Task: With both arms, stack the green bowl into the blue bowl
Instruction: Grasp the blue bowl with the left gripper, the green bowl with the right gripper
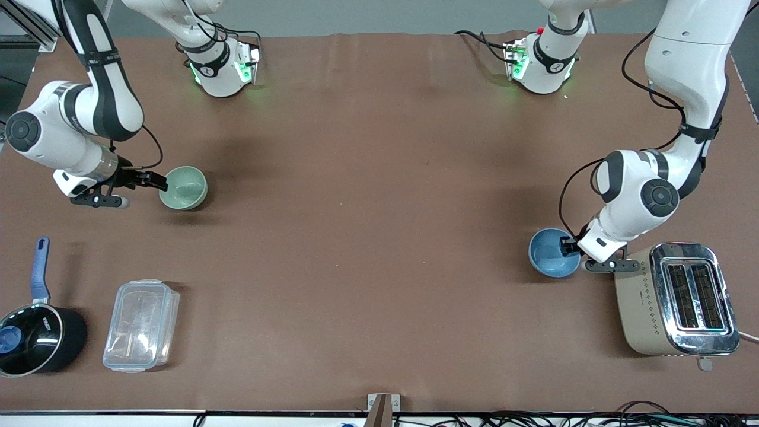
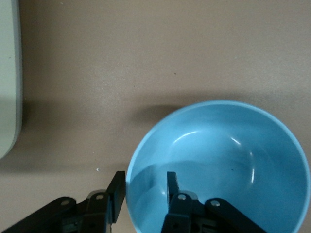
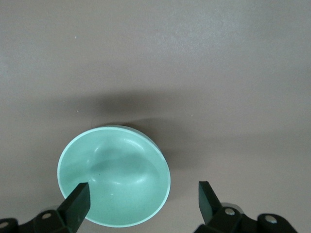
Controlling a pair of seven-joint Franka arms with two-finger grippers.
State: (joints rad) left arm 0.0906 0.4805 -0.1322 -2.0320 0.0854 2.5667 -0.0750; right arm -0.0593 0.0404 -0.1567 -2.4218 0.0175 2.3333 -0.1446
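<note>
- Front view: the left end effector (image 1: pixel 570 245) is seen at the rim of the blue bowl (image 1: pixel 553 253), just beside the toaster (image 1: pixel 676 299) at the left arm's end of the surface (image 1: pixel 367 207). The right end effector (image 1: pixel 155 181) is seen at the rim of the green bowl (image 1: pixel 184 187), at the right arm's end. The two bowls lie well apart.
- Left wrist view: the rim of the blue bowl (image 2: pixel 218 167) is straddled by the left end effector (image 2: pixel 145 190), one finger inside the bowl and one outside, partly open and not yet closed on the wall.
- Right wrist view: the right end effector (image 3: pixel 143 196) is spread wide, with the green bowl (image 3: pixel 114 175) partly between its fingers; nothing is gripped.
- Step judged: the blue bowl is being grasped, the green one not yet. Next, the right fingers must be closed on the green rim, then the bowl carried over the blue one.
- Count: one green bowl, one blue bowl, two arms, one toaster, one saucepan (image 1: pixel 35 335), one clear box (image 1: pixel 141 325).
</note>
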